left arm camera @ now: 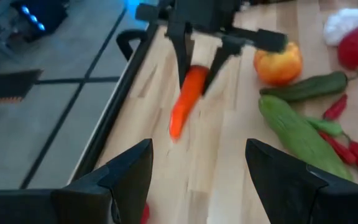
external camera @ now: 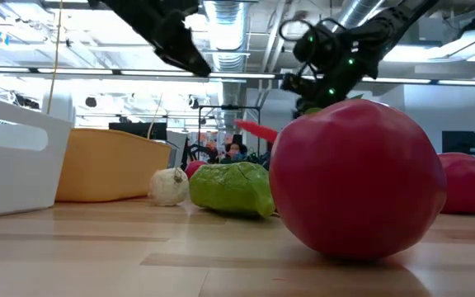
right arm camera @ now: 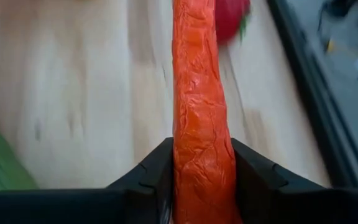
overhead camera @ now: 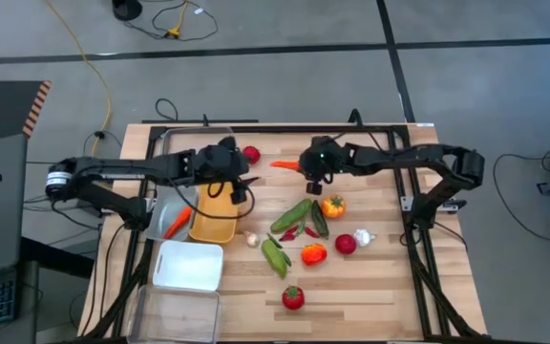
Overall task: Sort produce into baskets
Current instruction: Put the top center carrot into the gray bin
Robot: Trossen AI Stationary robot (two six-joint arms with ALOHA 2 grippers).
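A: Where was the right gripper [overhead camera: 306, 168]?

B: In the overhead picture it sat just above the centre, its fingers clamped on the thick end of an orange carrot [overhead camera: 285, 164]. The carrot stuck out to the left of it. The right wrist picture showed the carrot [right arm camera: 199, 118] wedged between the two dark fingers [right arm camera: 143, 180], running up the middle of the frame.

A: And the left gripper [overhead camera: 242, 182]?

B: Left of centre, over the upper end of the yellow basket [overhead camera: 214, 227], with its fingers apart and nothing between them. In its own wrist picture the fingers [left arm camera: 114, 177] framed the right gripper [left arm camera: 199, 71] and the carrot [left arm camera: 185, 99] hanging from it above the wood.

A: What lay beyond those two?

B: A small red tomato [overhead camera: 251, 154] sat upper left of the carrot, close to the left gripper. Below the right gripper there was an orange-yellow pepper [overhead camera: 332, 205], two green cucumbers [overhead camera: 292, 215], a few red chillies [overhead camera: 299, 232], and another pepper [overhead camera: 313, 253]. Right of those lay a second tomato [overhead camera: 346, 244] touching a white garlic bulb [overhead camera: 363, 237]. A smaller garlic bulb [overhead camera: 252, 240] lay just right of the yellow basket, and a third tomato [overhead camera: 293, 297] sat alone near the bottom.

A: The other baskets?

B: A grey basket [overhead camera: 168, 215] at the left held one carrot [overhead camera: 177, 224]. The white basket [overhead camera: 189, 266] was below it, and a clear basket [overhead camera: 175, 315] at the bottom left.
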